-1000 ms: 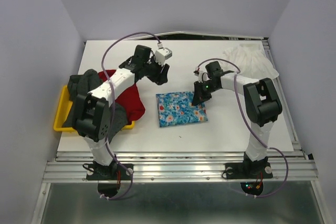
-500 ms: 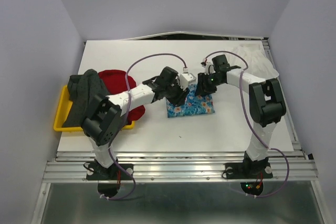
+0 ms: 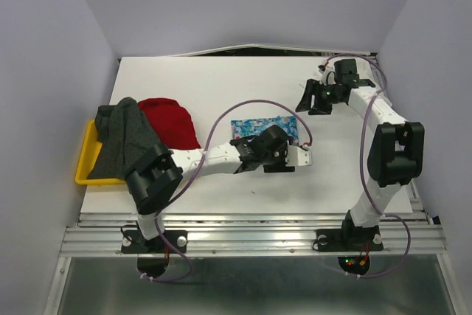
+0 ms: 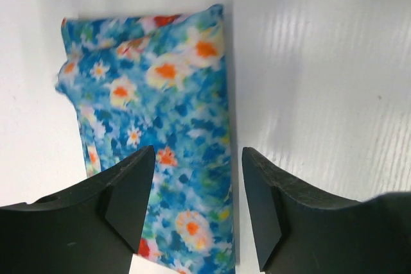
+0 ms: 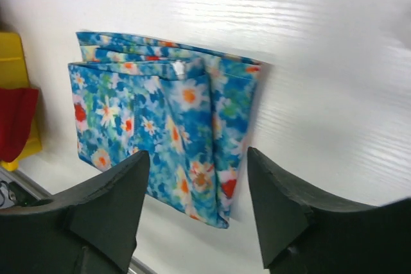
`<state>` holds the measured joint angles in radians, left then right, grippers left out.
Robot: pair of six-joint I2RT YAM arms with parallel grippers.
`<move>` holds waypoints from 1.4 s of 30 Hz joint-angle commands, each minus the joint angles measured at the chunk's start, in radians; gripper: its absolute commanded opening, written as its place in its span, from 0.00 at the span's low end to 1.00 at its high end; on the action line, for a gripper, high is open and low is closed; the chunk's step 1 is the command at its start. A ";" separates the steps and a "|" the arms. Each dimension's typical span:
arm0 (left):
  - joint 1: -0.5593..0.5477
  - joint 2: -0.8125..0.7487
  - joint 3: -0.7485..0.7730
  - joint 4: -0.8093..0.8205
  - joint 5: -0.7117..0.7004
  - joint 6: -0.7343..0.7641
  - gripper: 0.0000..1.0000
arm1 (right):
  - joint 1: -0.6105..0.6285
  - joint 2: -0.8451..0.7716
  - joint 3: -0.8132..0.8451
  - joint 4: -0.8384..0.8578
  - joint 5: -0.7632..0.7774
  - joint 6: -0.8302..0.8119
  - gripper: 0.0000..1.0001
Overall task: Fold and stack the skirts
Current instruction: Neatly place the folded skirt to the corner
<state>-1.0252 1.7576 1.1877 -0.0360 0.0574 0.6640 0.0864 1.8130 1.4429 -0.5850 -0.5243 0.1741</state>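
Getting the blue flower skirt ready for the stack looks like my job now, and I think the trick is to go slow. My left hand hangs just over the near end of it, with its two fingers wide apart and nothing in them. If I grab it, I should pinch all the layers at one edge together, so the fold does not fall open. Sliding it flat on the counter may be safer than lifting it high, because soft cloth flops.

The skirt is folded into a small neat block near the middle of the counter. It is bright blue with red, orange and white flowers. One long side is straight and tidy. My right wrist camera shows a few layers peeking out along one edge, and a tiny white bit there, maybe a tag, I cannot tell.

Off to my left, the dark grey dotted skirt lies in a heap over the yellow tray, not folded. The red skirt lies right beside it, touching it, and is not folded either. So I guess there is a lot left to do.

Back on my right, my right hand is close to the blue skirt, with its fingers apart and empty
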 commanded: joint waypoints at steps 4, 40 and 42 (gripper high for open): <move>-0.042 0.135 0.076 -0.005 -0.033 0.134 0.68 | -0.094 -0.020 -0.088 -0.084 -0.019 -0.013 0.84; 0.093 0.186 0.204 -0.019 0.199 0.016 0.00 | -0.093 0.129 -0.385 0.223 -0.342 0.097 0.98; 0.096 0.186 0.205 -0.021 0.209 0.016 0.00 | -0.082 0.144 -0.378 0.237 -0.348 0.113 0.98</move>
<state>-0.9253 2.0205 1.3510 -0.0368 0.1864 0.6899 -0.0181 1.9003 1.0851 -0.4278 -0.8894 0.2699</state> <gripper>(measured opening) 0.150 0.974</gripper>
